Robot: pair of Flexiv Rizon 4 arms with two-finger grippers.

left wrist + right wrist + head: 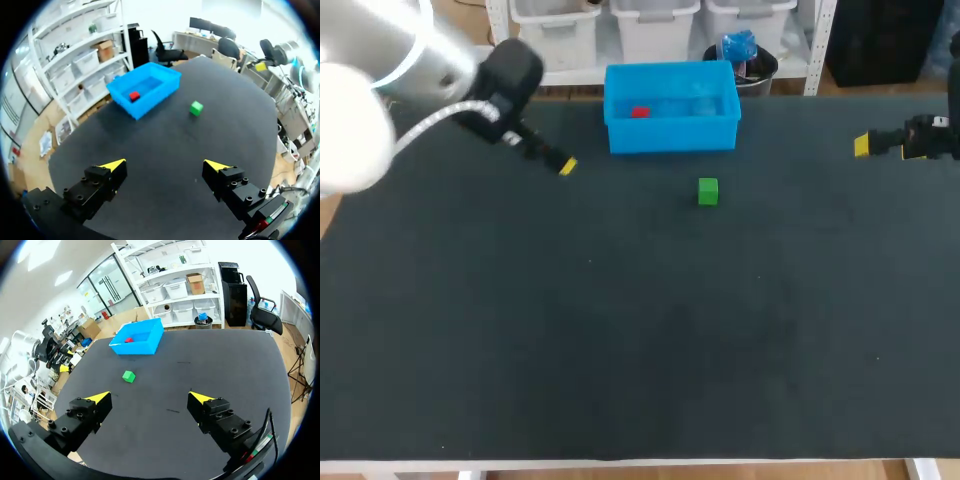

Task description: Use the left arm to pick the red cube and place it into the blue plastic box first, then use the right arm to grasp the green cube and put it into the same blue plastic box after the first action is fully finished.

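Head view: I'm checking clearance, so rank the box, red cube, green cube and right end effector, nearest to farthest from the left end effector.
1. Box, just right of the left end effector.
2. Red cube, inside the box's left part.
3. Green cube, on the table before the box.
4. Right end effector, at the table's right edge.

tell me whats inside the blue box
Only the red cube lies inside the blue plastic box, on its floor near one end. The green cube sits outside on the table. In the head view the near wall hides a floor strip.
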